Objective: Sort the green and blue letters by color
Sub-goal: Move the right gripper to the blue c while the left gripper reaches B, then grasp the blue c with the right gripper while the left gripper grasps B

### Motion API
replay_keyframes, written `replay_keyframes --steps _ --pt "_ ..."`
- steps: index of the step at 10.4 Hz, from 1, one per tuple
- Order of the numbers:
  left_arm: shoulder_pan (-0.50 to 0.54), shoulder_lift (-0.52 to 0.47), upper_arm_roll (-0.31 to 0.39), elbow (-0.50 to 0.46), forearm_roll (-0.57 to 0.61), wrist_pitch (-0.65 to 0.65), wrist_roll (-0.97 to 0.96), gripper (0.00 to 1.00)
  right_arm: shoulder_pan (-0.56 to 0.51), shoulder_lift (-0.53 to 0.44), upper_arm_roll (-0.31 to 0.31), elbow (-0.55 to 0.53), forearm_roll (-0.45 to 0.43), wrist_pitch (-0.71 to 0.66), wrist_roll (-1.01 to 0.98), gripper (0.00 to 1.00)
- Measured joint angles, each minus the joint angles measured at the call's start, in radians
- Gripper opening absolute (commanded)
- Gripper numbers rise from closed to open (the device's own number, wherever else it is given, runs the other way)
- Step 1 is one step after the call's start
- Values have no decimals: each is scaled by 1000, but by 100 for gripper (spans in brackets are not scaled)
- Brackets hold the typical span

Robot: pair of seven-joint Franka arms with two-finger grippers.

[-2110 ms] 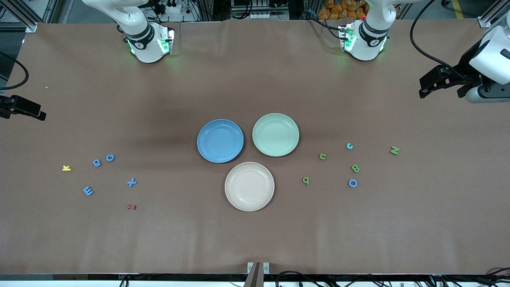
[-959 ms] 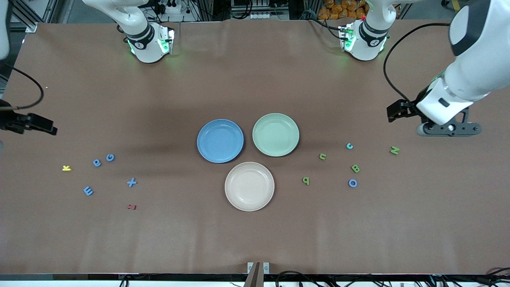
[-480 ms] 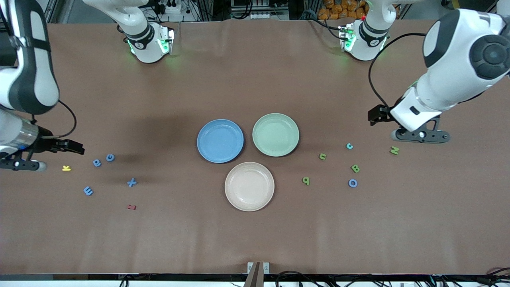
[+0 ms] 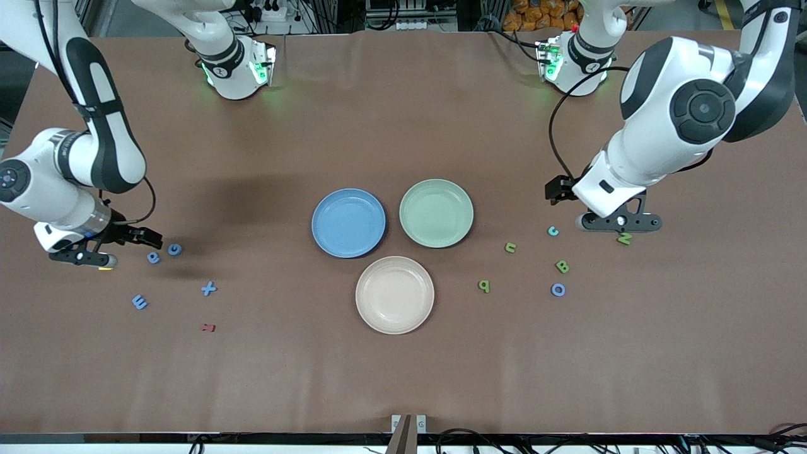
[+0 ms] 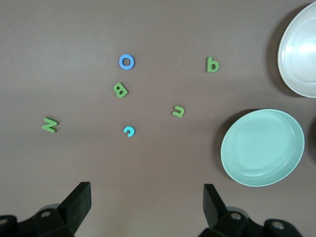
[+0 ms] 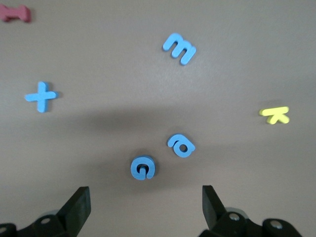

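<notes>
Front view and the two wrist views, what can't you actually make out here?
- Yellow letter: clear in the right wrist view, but in the front view the right gripper covers nearly all of it.
- Green N: partly under the left gripper body in the front view.
- Gripper fingers: only the tips show in each wrist view, cut off by the picture's edge.
- White plate: cut off in the left wrist view.

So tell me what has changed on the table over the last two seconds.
Both arms swung in from the table's ends: the left gripper, open, now hangs over the green N, the right gripper, open, beside the blue letters. Nothing gripped; letters and plates unmoved.
</notes>
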Motion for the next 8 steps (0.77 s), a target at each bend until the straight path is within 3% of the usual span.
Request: replay_keyframes --steps 8 --pt "7 89 7 -49 15 118 -35 100 4 119 8 -2 177 86 1 100"
